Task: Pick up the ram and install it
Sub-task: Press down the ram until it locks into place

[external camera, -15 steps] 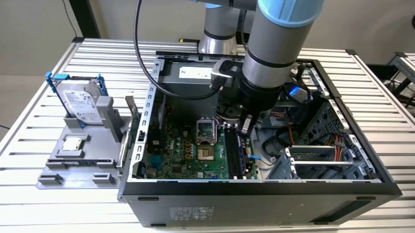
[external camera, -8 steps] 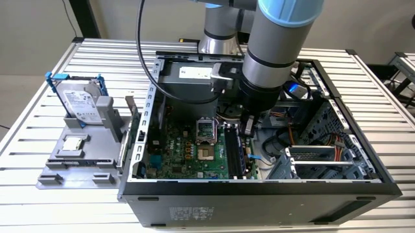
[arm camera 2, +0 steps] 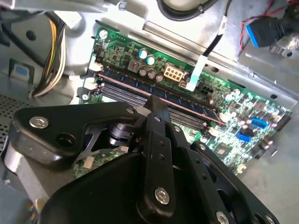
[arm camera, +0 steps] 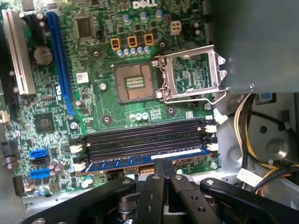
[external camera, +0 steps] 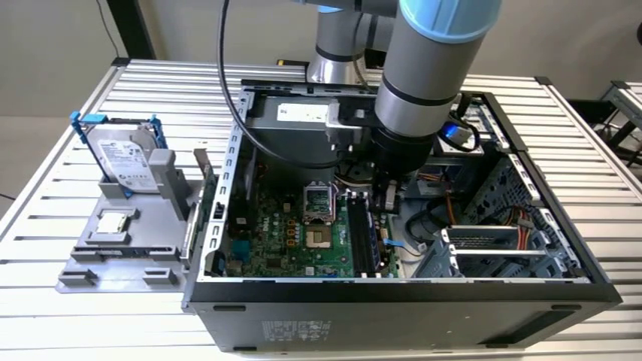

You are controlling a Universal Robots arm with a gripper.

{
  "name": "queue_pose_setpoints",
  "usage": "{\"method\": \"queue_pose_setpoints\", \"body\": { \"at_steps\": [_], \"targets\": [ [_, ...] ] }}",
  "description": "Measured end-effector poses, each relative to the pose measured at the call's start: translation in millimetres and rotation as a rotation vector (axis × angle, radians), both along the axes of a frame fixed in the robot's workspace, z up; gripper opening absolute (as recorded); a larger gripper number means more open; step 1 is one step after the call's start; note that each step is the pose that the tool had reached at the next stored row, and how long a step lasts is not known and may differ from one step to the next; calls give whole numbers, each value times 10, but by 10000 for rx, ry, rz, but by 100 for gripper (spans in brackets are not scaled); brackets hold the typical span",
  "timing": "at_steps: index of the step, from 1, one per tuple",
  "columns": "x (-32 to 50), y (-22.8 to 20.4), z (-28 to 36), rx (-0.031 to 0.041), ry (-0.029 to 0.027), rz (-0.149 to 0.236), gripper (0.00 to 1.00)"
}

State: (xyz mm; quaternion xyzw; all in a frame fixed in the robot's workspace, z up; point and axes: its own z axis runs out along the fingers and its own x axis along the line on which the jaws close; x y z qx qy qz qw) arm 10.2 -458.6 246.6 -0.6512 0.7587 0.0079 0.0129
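The arm reaches down into the open computer case, which lies on its side on the slatted metal counter, filling most of the half toward the exterior view's right. The claw sits low over the green motherboard, right at the bank of long memory slots. Its two dark fingers are drawn together with no visible gap between the tips, pressed onto the top edge of the ram, a long thin stick with a blue label that stands on edge in the outermost slot of the bank, the one nearest the board's edge. The remaining black slots beside it have white latches at their ends. In the second wrist view the ram runs lengthwise across the board with the fingertips resting on it near its middle. Just beyond the slots are the bare CPU socket and its open metal retention frame. Outside the case, near the counter edge on the exterior view's left, a grey holder carries a silver hard drive in a blue-handled frame, standing upright, and a small square chip lying flat.
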Motion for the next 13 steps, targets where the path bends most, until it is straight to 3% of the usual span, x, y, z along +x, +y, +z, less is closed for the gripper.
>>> {"method": "queue_pose_setpoints", "body": {
  "at_steps": [8,13],
  "targets": [
    [2,-6,-15,1,0,980,0],
    [5,-37,-24,-1,0,1295,0]
  ]
}}
